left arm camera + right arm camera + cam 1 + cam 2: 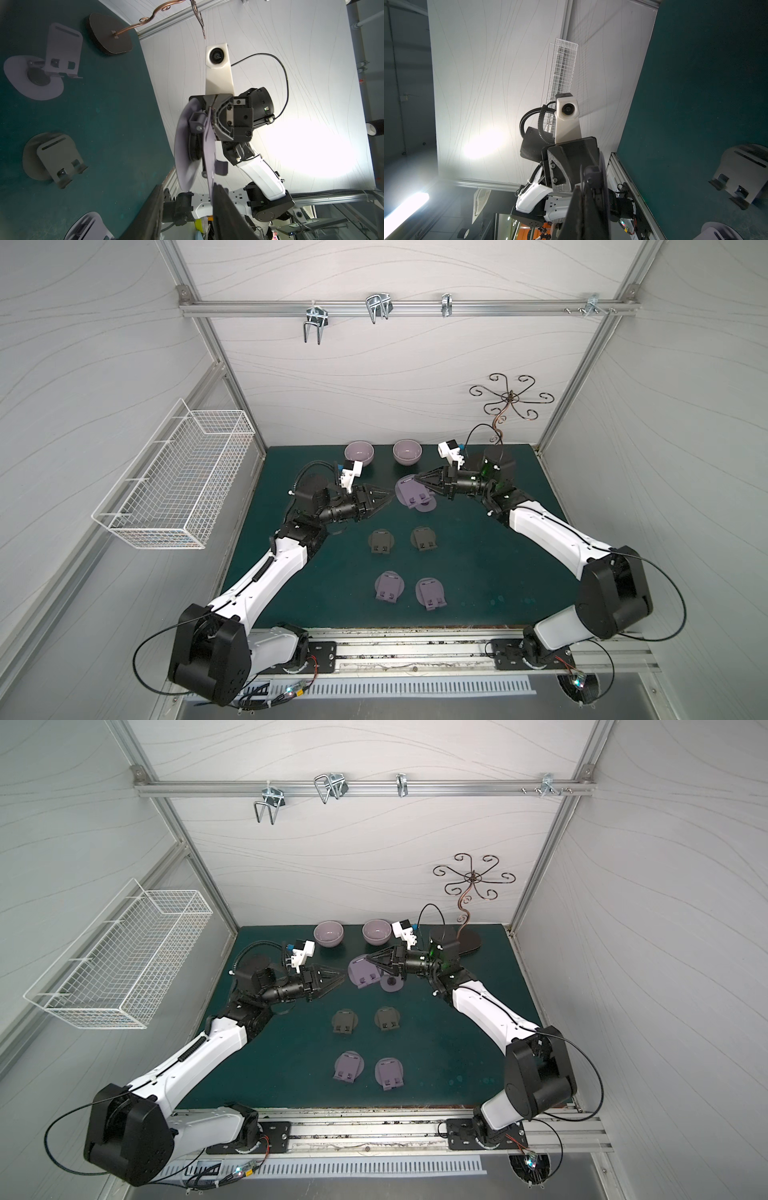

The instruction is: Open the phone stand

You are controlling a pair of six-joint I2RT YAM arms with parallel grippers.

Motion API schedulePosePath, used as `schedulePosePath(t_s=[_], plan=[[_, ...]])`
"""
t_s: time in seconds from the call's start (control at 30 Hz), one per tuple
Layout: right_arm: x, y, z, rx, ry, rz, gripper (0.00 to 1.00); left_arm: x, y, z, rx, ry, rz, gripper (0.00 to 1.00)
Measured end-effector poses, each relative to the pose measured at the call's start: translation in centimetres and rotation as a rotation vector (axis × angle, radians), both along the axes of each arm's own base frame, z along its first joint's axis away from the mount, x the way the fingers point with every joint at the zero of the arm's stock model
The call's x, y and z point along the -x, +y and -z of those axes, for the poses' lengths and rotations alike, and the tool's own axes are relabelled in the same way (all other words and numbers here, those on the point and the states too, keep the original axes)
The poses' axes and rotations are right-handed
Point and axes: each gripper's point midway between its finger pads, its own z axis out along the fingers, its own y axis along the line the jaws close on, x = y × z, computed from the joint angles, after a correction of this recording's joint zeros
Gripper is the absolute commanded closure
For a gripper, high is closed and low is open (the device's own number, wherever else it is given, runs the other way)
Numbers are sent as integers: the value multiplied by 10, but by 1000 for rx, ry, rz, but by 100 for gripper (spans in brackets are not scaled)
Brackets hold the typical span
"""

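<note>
Up in the air, over the back middle of the worktop [478, 572], hangs a purple phone stand [409, 495]. The right tool [415, 479] is clenched on the top edge of the stand's flat plate. The left wrist view shows the round foot and the plate only a little apart, like a book just starting to open. The left tool [390, 500] is just beside the stand on the other side. Its two fingers [149, 216] are spread with a gap between them and grip nothing. I cannot tell if a finger touches the tip of the plate. Just below and beside the held one sits another purple stand [33, 76] on the worktop, with its plate tipped up off its round foot. Nearer the front lie two dark grey stands [380, 544] side by side, folded down, and in front of them two more purple stands [390, 587], folded down too. Two purple bowls [359, 452] sit at the back edge. A curly metal tree [509, 400] stands in the back corner by the right arm. A white wire basket [178, 477] hangs on the wall by the left arm.
</note>
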Motion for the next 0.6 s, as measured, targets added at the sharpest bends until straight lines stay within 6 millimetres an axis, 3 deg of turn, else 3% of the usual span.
schedulePosePath(t_s=[0.27,0.6], plan=[[6,9,-16,-59,-19,-30,100,-3,-4,10,-11,31,8,60],[14,26,-9,-69,3,-77,100,-2,-6,12,-15,28,24,64]])
